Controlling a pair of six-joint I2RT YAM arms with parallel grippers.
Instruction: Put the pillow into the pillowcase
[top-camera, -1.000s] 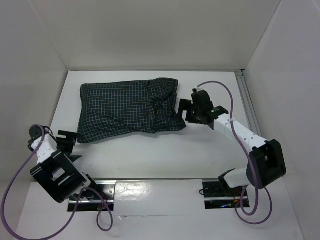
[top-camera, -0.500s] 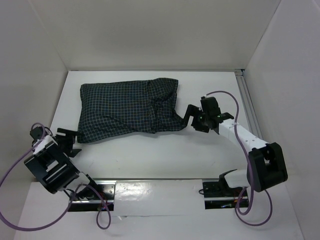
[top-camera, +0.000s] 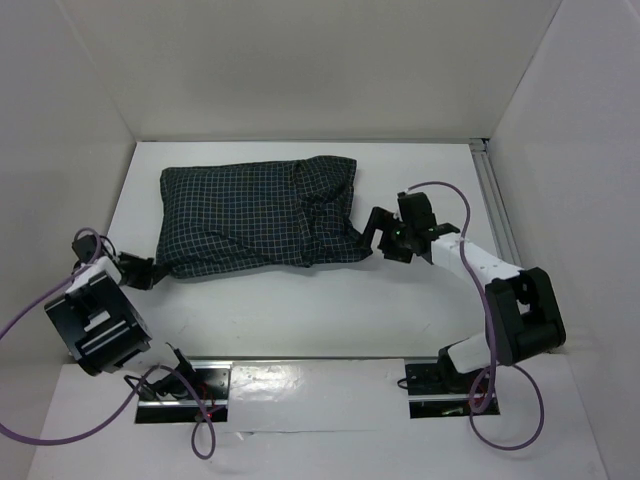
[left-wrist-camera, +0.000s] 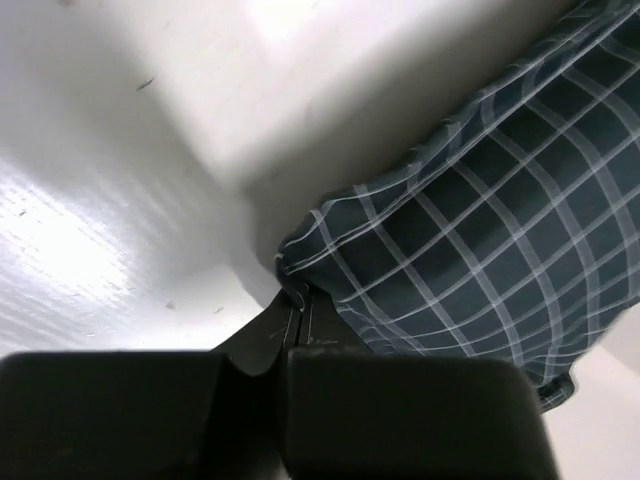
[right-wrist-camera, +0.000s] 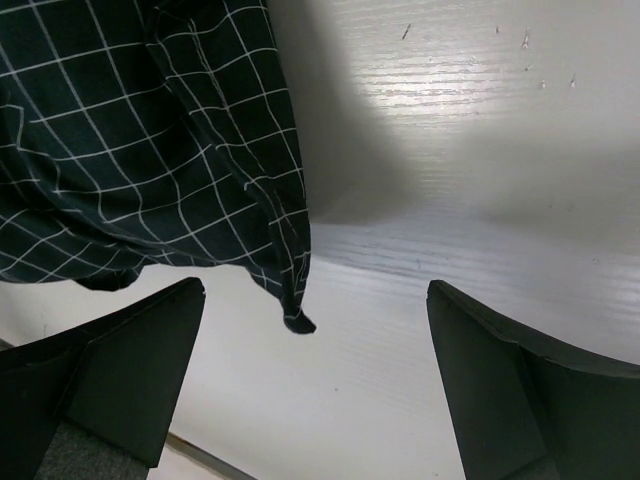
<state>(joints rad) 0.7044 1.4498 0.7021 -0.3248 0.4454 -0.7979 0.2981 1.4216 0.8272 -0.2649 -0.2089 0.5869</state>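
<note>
The pillowcase (top-camera: 255, 215), dark with a thin white check, lies plump across the back left of the white table. The pillow is hidden. My left gripper (top-camera: 148, 272) is at the pillowcase's near left corner. In the left wrist view the left gripper (left-wrist-camera: 297, 305) is shut, and the corner of the pillowcase (left-wrist-camera: 480, 230) is pinched at its tips. My right gripper (top-camera: 372, 235) is at the near right corner, open. In the right wrist view a hanging tip of the pillowcase (right-wrist-camera: 130, 130) reaches down between the wide-apart fingers of the right gripper (right-wrist-camera: 315, 300) without touching them.
White walls enclose the table at the back and on both sides. A metal rail (top-camera: 495, 200) runs along the right edge. Both arm bases and their purple cables (top-camera: 60, 440) sit at the near edge.
My left gripper moved to the pillowcase's near left corner and shut on it. My right gripper drew slightly nearer the right corner and stayed open.
</note>
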